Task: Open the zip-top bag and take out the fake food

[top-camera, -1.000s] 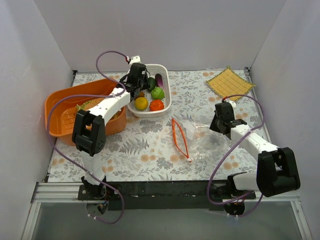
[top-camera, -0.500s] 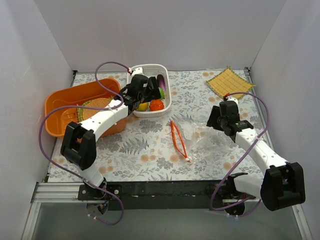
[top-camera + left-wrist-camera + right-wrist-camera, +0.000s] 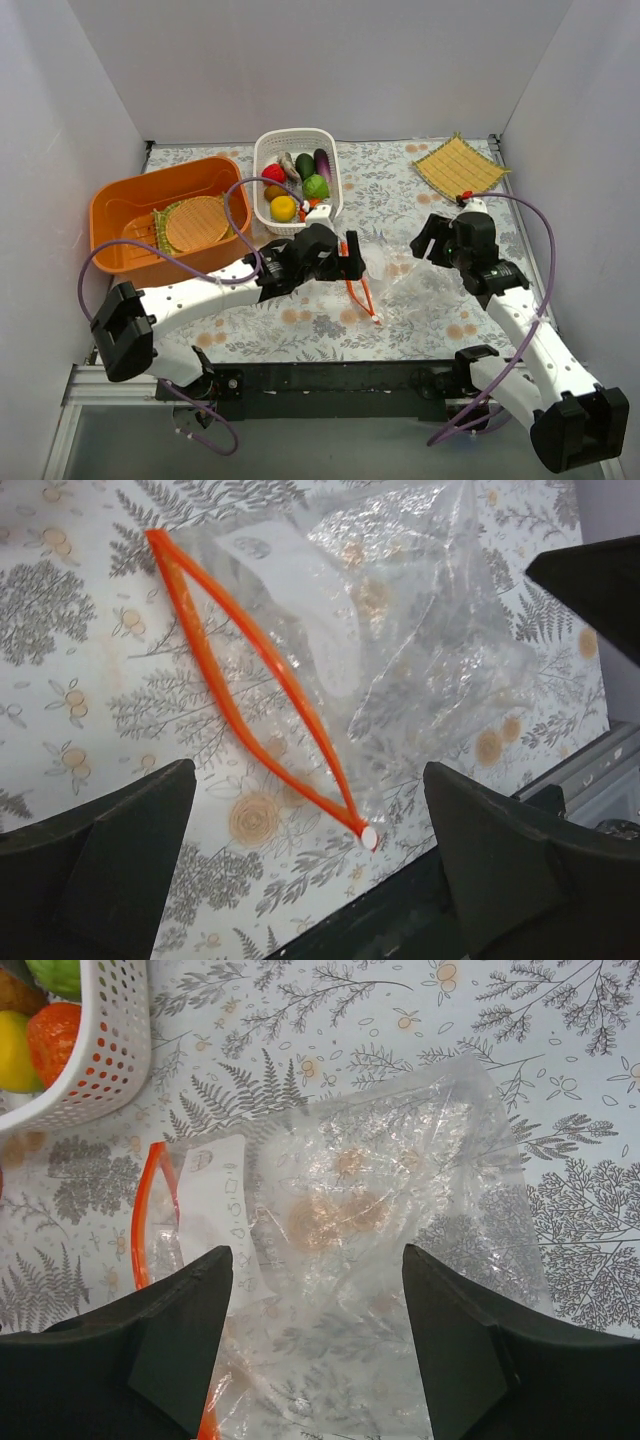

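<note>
The zip-top bag [image 3: 392, 268] lies flat on the patterned table, and I see no food inside it. Its orange zipper [image 3: 255, 670] gapes open in a long loop. The fake food [image 3: 283, 207] sits in the white basket [image 3: 295, 133]: red, yellow, green, purple and orange pieces [image 3: 55, 1030]. My left gripper [image 3: 349, 258] hovers open over the zipper end, jaws wide and empty [image 3: 308, 780]. My right gripper [image 3: 432, 238] hangs open above the bag's closed end [image 3: 312, 1260], with the crinkled plastic [image 3: 380, 1190] below it. Neither gripper holds anything.
An orange tub [image 3: 120, 215] at the left holds a round woven mat [image 3: 195, 222]. A square yellow mat [image 3: 457, 165] lies at the back right. The basket's rim [image 3: 110, 1050] is close to the bag. The black table edge [image 3: 470, 900] runs just beyond the zipper's tip.
The left arm swung from over the basket down to the bag's zipper, and its jaws opened. The right gripper opened too and backed off slightly from the bag.
</note>
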